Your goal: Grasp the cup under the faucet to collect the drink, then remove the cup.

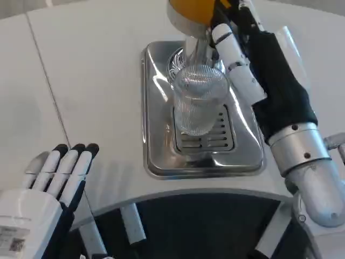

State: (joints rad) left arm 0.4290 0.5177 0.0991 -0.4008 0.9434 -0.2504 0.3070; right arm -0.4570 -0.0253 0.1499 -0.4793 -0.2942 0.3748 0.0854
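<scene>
Clear, finely ribbed cup (197, 102). Mirror-bright silver drip tray (156, 145), dark slots in its grille (207, 141). Orange-yellow dispenser body (190, 11) above a shiny steel faucet (198, 46). White bench (91, 75), crossed by thin grey seams. White-backed left hand (46, 189), its fingers (81, 162) white with black tips. Right hand (259, 70) largely black, with white fingers (237, 62). Silver right forearm (310, 167).

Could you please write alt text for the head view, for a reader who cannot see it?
The robot's right hand reaches beside a clear ribbed cup standing on a steel drip tray beneath a dispenser's faucet. Its left hand hovers open at the lower left of the white table.
</scene>
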